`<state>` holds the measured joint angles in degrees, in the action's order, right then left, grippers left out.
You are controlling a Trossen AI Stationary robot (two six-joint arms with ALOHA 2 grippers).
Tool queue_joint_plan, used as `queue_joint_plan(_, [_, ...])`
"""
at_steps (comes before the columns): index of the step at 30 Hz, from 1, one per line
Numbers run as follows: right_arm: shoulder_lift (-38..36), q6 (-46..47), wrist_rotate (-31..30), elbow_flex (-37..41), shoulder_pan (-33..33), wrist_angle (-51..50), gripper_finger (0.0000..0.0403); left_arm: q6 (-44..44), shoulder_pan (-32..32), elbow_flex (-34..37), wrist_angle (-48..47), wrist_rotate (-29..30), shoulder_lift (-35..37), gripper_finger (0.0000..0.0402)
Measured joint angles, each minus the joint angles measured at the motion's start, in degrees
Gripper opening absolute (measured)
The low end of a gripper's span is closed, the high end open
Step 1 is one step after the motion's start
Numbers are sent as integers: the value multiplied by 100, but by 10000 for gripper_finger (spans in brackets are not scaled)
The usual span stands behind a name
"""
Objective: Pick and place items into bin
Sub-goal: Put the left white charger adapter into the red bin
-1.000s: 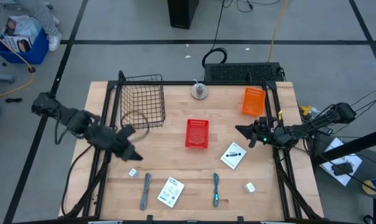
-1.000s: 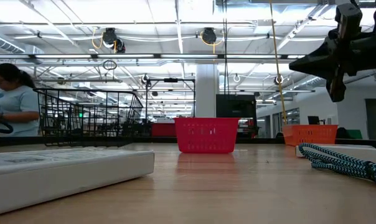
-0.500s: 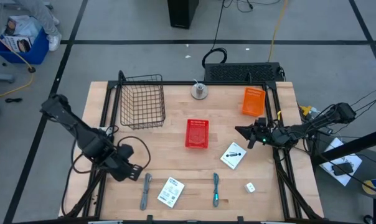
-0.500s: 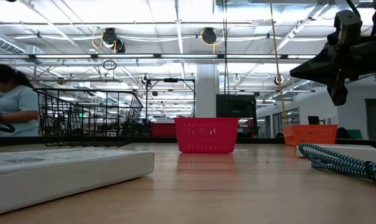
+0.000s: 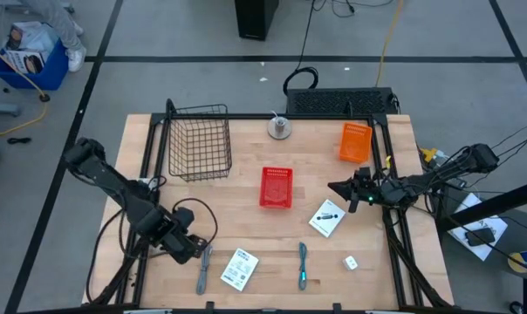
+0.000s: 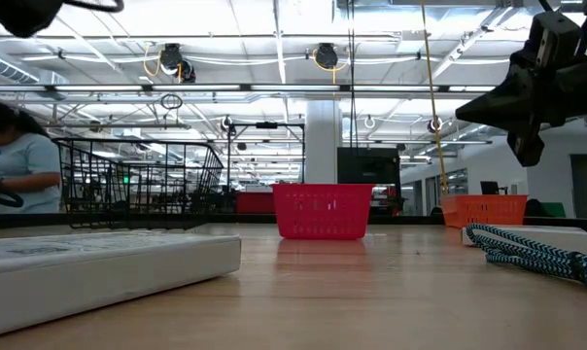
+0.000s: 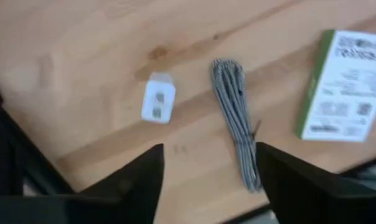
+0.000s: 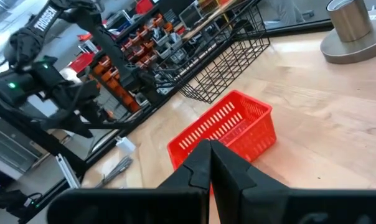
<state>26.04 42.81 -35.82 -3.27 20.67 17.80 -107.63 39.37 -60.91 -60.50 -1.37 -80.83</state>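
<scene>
- Step in hand: your left gripper hangs low over the front left of the table, fingers spread wide and holding nothing. In its wrist view a small white block and a bundled grey cable lie just beyond the two fingertips. I judge this the approach to a first pick.
- Task things: none is in a bin yet. The cable lies touching or just beside the left gripper, with a white packet next to it. A second cable, a second white block and another packet lie toward the right.
- Bins: a red bin stands mid-table, an orange bin at the back right, a wire basket at the back left. Which one is meant cannot be told.
- Right gripper: it hovers above the table's right side, beside the packet, fingers shut on nothing.
- Next move: centre the open fingers over one item, descend, then close.
- Edges and room: block and cable lie near the table's front left edge, close to the frame rail; the wood toward the red bin is bare.
</scene>
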Motion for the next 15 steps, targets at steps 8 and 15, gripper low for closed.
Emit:
queue_joint_plan(8, [2, 159, -2, 0, 0, 77, 0, 56, -35, 361, 406, -537, -429, 289])
queue_joint_plan(15, [2, 297, 9, 0, 0, 77, 0, 168, -8, 360, 307, -229, -360, 246])
